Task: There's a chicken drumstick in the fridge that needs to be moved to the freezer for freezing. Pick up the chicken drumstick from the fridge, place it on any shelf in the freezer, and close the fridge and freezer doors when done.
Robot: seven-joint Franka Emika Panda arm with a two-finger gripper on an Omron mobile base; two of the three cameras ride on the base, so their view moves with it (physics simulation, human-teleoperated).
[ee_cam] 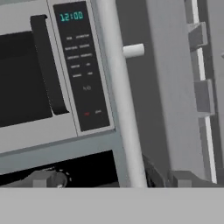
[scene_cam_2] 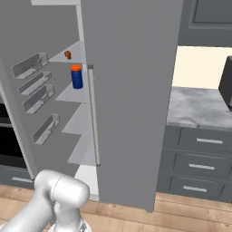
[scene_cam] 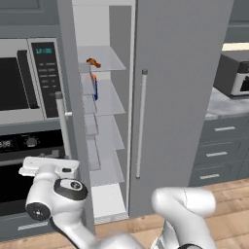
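Note:
The freezer (scene_cam: 104, 121) stands open, its narrow compartment lined with translucent glass shelves. The chicken drumstick (scene_cam: 93, 62) (scene_cam_2: 68, 55) lies on the upper shelf (scene_cam: 109, 61) there. The open freezer door (scene_cam_2: 36, 90) swings out to the left, with clear bins on its inner side. To its right the fridge door (scene_cam: 180, 97) (scene_cam_2: 131, 90) is shut. My hand (scene_cam: 48, 168) hangs low at the left, in front of the open door's outer face. My gripper (ee_cam: 168, 178) is open and holds nothing; the door's pale handle bar (ee_cam: 120, 96) rises between its fingertips.
A blue can with an orange top (scene_cam_2: 77, 77) (scene_cam: 95, 87) stands one shelf below the drumstick. A microwave (scene_cam: 24, 80) and an oven (scene_cam: 24, 146) sit left of the open door. A stone counter with an appliance (scene_cam: 233, 73) and drawers (scene_cam: 219, 151) lies to the right.

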